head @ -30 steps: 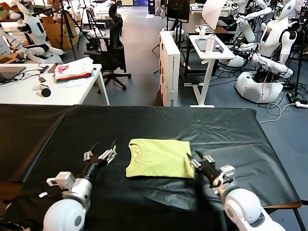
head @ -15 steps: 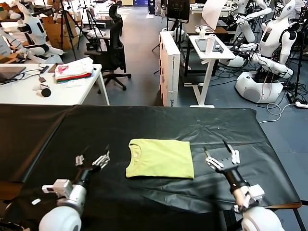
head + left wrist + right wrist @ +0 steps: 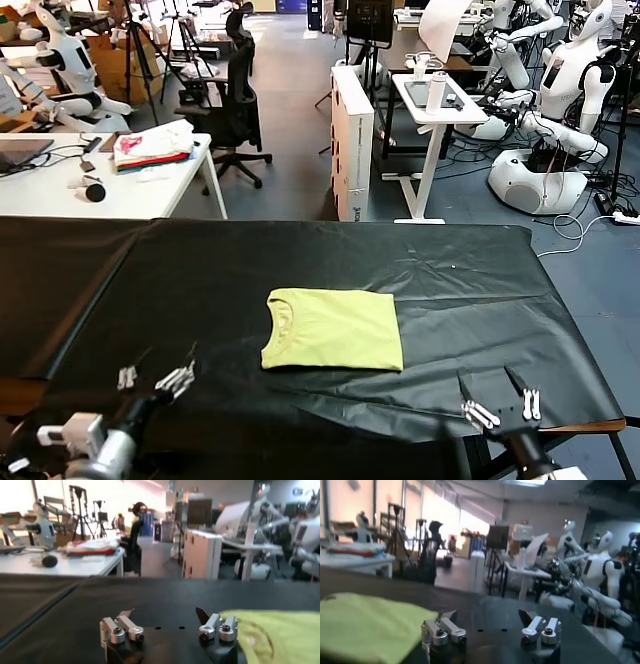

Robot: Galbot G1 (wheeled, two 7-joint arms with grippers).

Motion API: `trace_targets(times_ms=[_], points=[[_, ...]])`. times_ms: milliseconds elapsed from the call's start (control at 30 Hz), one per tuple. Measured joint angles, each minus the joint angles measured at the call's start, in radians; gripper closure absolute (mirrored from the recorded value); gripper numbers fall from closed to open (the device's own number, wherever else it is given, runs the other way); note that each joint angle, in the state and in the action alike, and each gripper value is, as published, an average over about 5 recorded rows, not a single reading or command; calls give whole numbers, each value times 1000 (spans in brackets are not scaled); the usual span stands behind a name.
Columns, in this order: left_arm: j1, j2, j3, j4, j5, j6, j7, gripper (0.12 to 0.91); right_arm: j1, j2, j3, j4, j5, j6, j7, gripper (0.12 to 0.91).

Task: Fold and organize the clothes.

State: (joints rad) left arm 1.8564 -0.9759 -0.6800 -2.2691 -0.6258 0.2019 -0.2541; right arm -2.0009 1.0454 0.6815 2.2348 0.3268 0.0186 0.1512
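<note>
T-shirt (image 3: 333, 329) lies folded into a neat rectangle mid-surface (image 3: 480, 290). Left gripper (image 3: 155, 378) and right gripper (image 3: 502, 405) sit near the front edge, jaws spread, holding nothing. Folding looks finished; at most, tidying its placement remains.

T-shirt (image 3: 334, 329): soft matt cotton-like cloth, lime yellow-green, smooth. Table cover (image 3: 150, 280): black sheet, faint sheen (creased, plastic-like). Left gripper (image 3: 155, 378) and right gripper (image 3: 503, 409): dark fingertips on bright bare-metal finger links, black bodies.
</note>
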Motion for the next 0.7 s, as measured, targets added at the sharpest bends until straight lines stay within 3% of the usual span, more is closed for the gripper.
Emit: trace_targets(times_ms=[367,700], points=[[154,-31,-45,-53,-14,-17,-16,123,-55,3,-31,44,6,-65,12,118],[214,-61,-61,-61,-7,-26,-10,123,-58,7,-48,53,6,-71,23,118]])
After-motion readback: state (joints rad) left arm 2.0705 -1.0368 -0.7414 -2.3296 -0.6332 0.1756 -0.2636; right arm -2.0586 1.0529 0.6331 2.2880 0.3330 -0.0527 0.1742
